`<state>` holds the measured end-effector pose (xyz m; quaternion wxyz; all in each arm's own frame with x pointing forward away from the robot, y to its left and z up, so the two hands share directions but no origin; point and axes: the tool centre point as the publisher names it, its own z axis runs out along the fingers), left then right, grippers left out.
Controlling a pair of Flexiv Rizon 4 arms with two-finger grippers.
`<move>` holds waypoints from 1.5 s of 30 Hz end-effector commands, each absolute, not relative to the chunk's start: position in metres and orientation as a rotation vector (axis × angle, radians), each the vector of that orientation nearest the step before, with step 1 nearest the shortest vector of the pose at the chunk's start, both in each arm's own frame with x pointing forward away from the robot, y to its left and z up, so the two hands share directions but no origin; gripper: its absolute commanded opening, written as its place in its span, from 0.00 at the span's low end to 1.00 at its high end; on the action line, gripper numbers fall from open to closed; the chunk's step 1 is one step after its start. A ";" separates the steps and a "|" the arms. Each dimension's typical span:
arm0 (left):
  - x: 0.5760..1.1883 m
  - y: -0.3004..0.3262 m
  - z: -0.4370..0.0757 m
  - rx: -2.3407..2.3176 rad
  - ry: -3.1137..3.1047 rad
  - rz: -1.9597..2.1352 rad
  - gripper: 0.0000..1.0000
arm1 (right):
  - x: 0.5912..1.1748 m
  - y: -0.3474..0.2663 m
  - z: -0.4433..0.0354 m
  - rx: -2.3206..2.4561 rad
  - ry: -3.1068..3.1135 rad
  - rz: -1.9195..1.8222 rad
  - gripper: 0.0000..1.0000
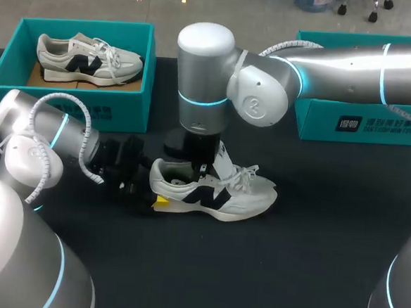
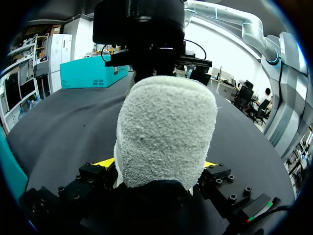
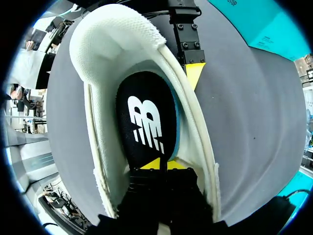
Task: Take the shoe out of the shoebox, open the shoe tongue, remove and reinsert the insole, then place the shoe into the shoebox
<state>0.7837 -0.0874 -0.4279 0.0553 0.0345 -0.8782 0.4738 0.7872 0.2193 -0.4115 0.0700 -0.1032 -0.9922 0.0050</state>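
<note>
A white sneaker (image 1: 217,191) with a dark side logo stands upright on the black table (image 1: 311,260). My left gripper (image 1: 157,196) is at its heel. In the left wrist view the fuzzy heel (image 2: 166,127) fills the gap, and both yellow fingertips (image 2: 105,162) press its sides. My right gripper (image 1: 201,171) reaches straight down into the shoe's opening. In the right wrist view it (image 3: 160,164) is pinched shut on the black insole (image 3: 146,117), whose edge is slightly lifted inside the shoe (image 3: 112,44). The left arm's finger (image 3: 194,73) shows beside the heel.
A teal shoebox (image 1: 117,112) at the back left holds a second white sneaker (image 1: 89,58). Another teal box (image 1: 363,123) lies at the back right under my right arm. Bare table lies in front of the shoe.
</note>
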 end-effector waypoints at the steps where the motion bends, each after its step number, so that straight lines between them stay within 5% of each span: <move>1: 0.786 -0.087 -0.430 0.109 -2.667 1.434 0.00 | 0.782 0.211 -0.411 -0.262 -2.957 -0.001 0.00; 19: 0.786 -0.087 -0.430 0.109 -2.667 1.434 0.00 | 0.790 0.182 -0.358 -0.293 -3.036 -0.190 0.00; 45: 0.786 -0.087 -0.430 0.109 -2.667 1.434 0.00 | 0.800 0.275 -0.335 0.159 -2.861 -0.505 0.00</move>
